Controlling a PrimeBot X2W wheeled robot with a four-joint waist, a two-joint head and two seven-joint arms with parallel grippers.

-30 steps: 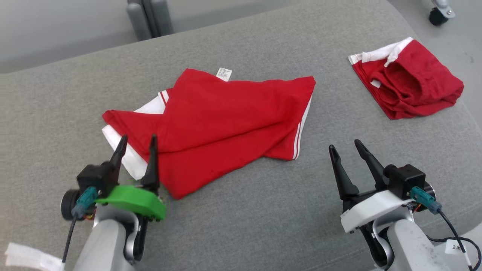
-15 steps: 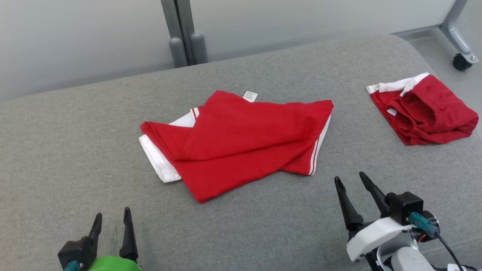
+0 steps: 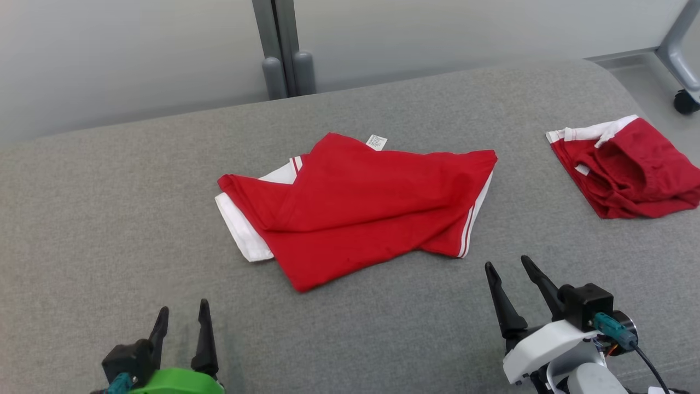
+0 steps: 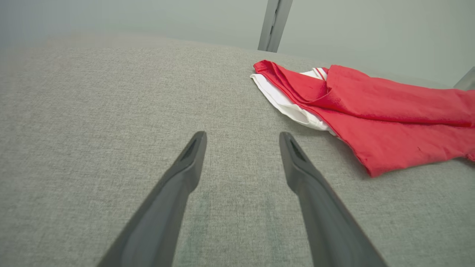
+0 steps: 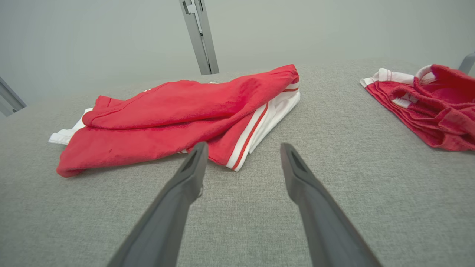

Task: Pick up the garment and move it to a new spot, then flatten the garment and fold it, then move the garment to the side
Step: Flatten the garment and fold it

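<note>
One red garment [image 3: 361, 210] of soft knit cloth, with white bands and thin stripes at its hem, lay loosely folded in a rumpled, roughly triangular shape at the middle of the grey woven cushion [image 3: 109, 219]. The left gripper [image 3: 183, 306] and the right gripper [image 3: 507, 262] hung over the cushion's near edge, their tapered dark fingers spread wide, gripping nothing and clear of the cloth. A second red garment [image 3: 629, 169], crumpled and with a white waistband, lay at the cushion's right edge, well apart from the first.
</note>
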